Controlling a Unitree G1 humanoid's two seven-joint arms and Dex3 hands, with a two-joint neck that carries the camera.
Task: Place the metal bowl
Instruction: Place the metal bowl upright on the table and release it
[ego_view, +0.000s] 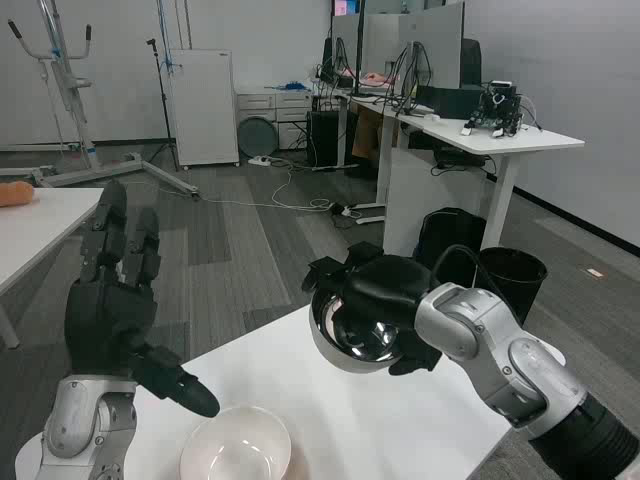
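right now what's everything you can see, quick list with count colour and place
metal bowl: one, silver, held tilted above the table's far edge in the right hand
white bowl: one, white, upright on the table near the front edge
table: one, white, in front of the robot
bin: one, black, on the floor beyond the table
desk: one, white, behind on the right
left hand: one, black, raised over the table's left, holding nothing
right hand: one, black, gripping the metal bowl
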